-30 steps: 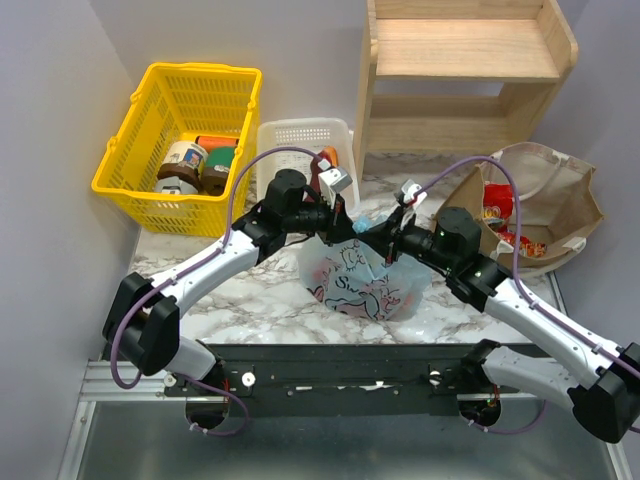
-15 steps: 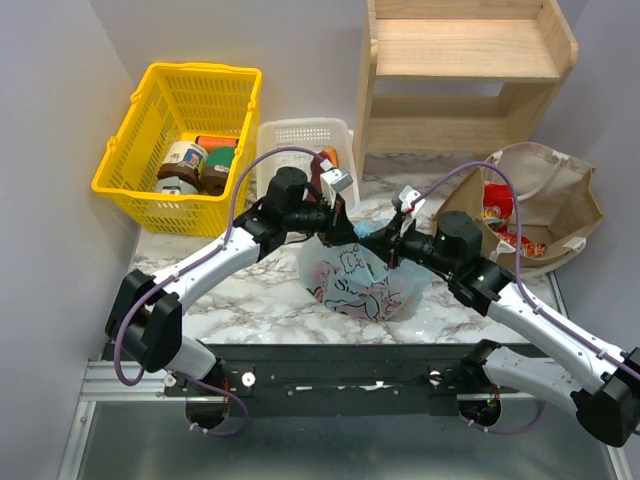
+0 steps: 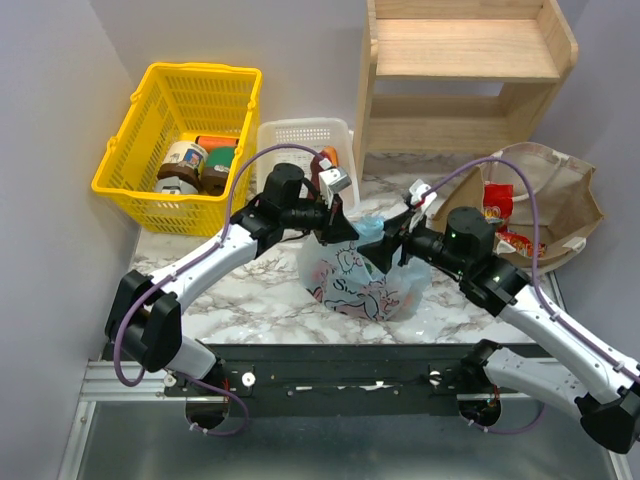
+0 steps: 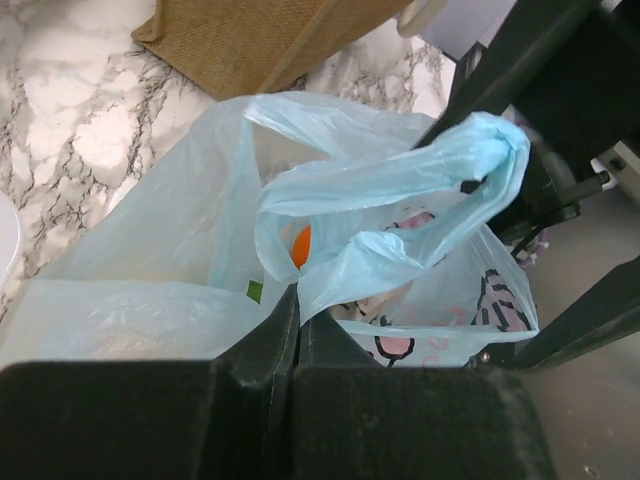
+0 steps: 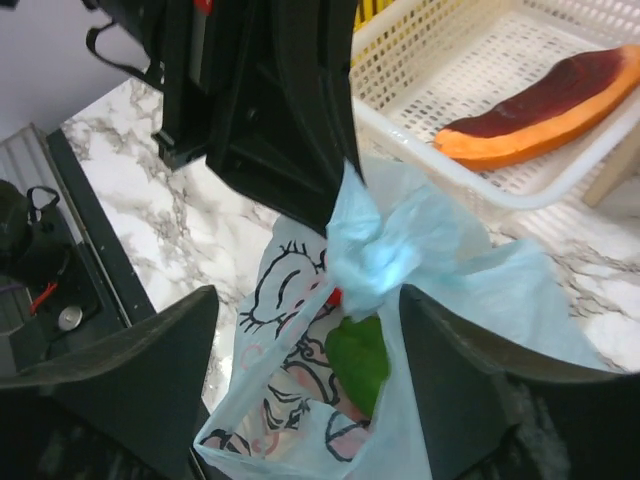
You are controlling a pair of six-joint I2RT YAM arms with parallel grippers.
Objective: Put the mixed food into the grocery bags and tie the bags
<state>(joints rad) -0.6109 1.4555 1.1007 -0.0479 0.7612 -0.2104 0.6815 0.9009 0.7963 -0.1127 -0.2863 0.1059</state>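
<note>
The light-blue grocery bag with cartoon prints sits on the marble between my arms. My left gripper is shut on one of its twisted handles, jaws pressed together on the plastic. My right gripper stands open around the bunched handle knot without pinching it. Inside the bag I see a green vegetable, a bit of red and something orange. The tan grocery bag lies at the right with red snack packets in it.
A yellow mesh basket with jars stands at the back left. A white slotted tray holds a purple-and-orange wedge just behind the blue bag. A wooden shelf rises at the back.
My right gripper has opened and let go of the blue bag's handle, and that arm has drawn back a little to the right. My left gripper keeps its pinch.
</note>
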